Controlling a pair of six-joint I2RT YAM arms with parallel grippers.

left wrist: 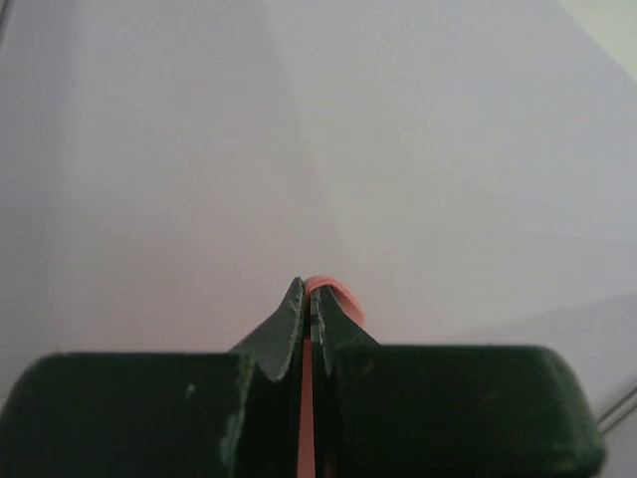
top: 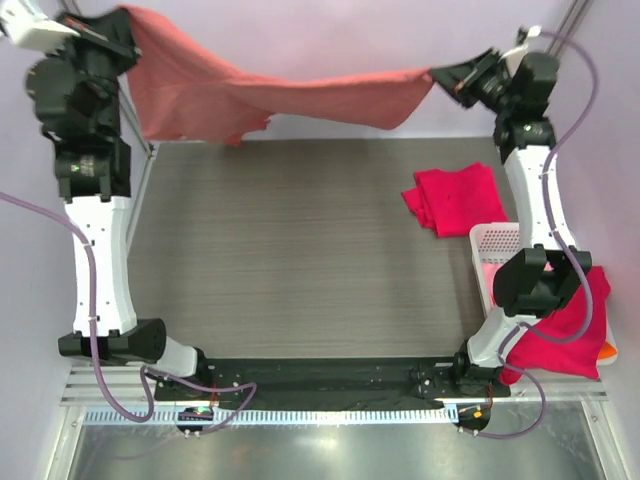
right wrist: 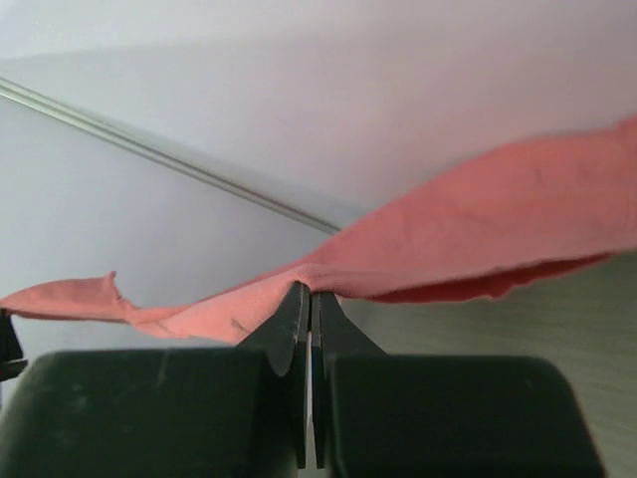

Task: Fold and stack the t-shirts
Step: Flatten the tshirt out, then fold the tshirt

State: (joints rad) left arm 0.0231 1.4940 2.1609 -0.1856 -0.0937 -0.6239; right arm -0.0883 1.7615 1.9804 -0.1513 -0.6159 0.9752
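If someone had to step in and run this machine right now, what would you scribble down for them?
Left tool: shut on one end of the salmon t-shirt.
Right tool: shut on the other end.
The shirt hangs stretched in the air over the table's far edge.
Done: one crimson t-shirt lies folded on the right.
Left: fold and stack the salmon one, then the red t-shirt draped over the white basket.
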